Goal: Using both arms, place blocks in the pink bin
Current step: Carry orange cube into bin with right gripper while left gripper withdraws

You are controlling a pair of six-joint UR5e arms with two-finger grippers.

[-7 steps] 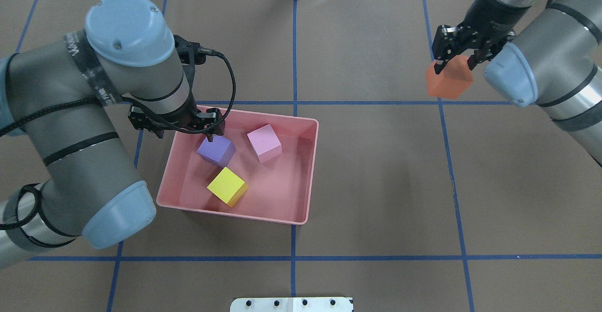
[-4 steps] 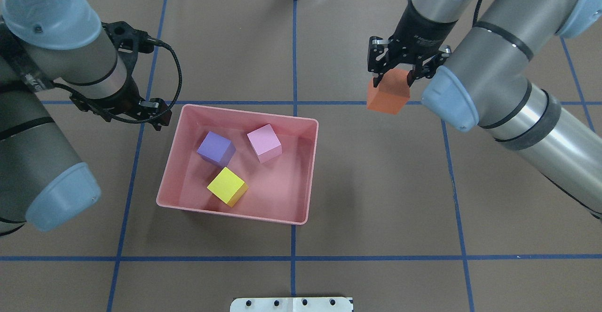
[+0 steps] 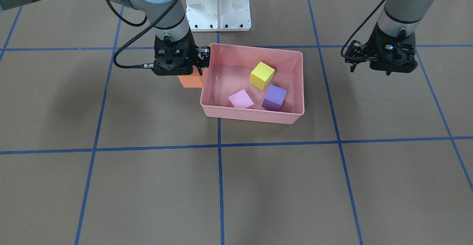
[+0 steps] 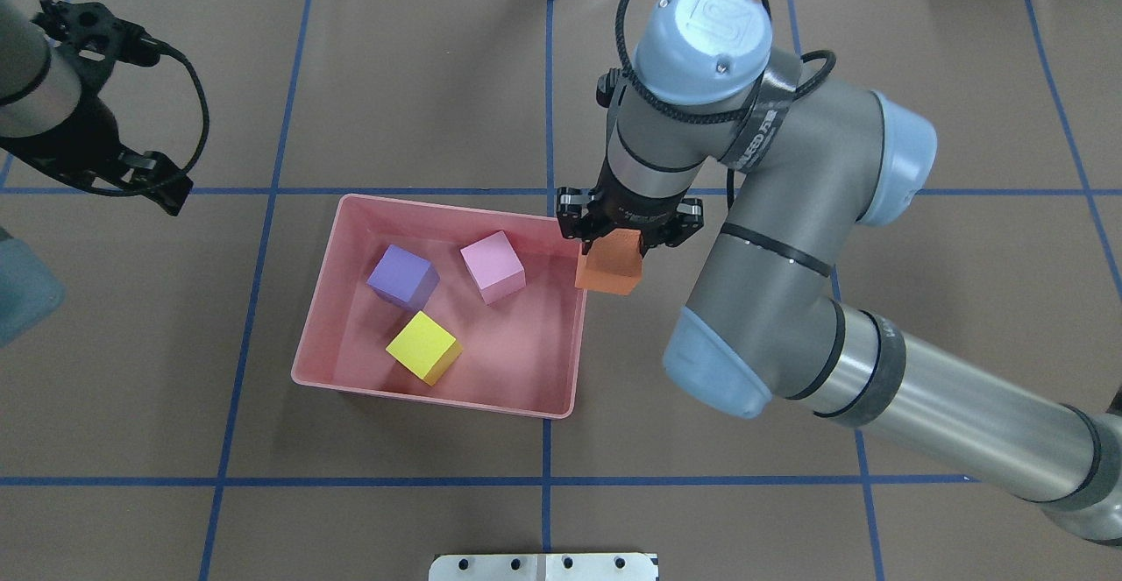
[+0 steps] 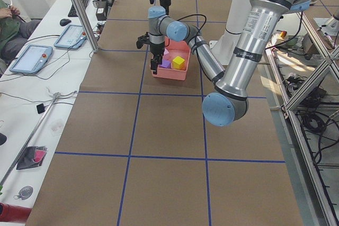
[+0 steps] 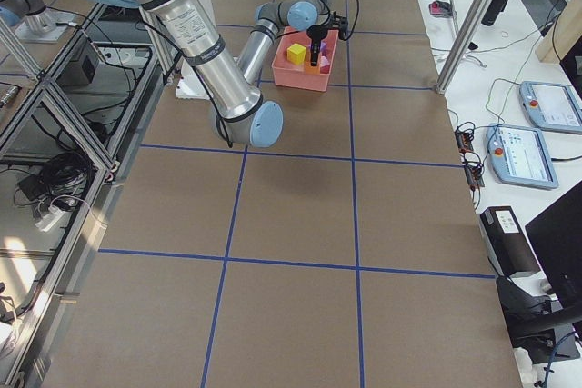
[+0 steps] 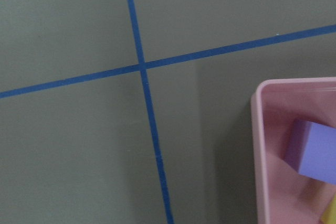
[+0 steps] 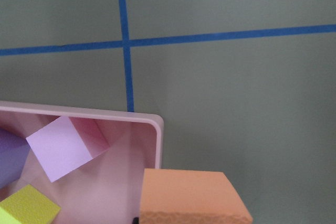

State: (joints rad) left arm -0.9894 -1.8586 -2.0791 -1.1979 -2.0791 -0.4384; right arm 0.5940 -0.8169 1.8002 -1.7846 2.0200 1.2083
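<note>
While the right end effector (image 4: 614, 246) is clamped on the orange block (image 4: 608, 272), gripping it by two opposite sides, it holds that block in the air at the pink bin (image 4: 517, 349), over the bin's wall on the robot's right and close to the corner facing the far edge of the worktop (image 4: 701, 406). The wrist view shows the block straddling that rim, partly over the inside and partly over the brown worktop. The bin lies near the middle of the worktop, a little toward the left edge, and the purple block (image 4: 402, 277), the light pink-lilac block (image 4: 493, 266) and the yellow block (image 4: 423, 347) rest on its floor, apart from one another. The left end effector (image 4: 149, 185) hangs toward the worktop's left edge, clear of the bin, jaws spread and gripping nothing.
</note>
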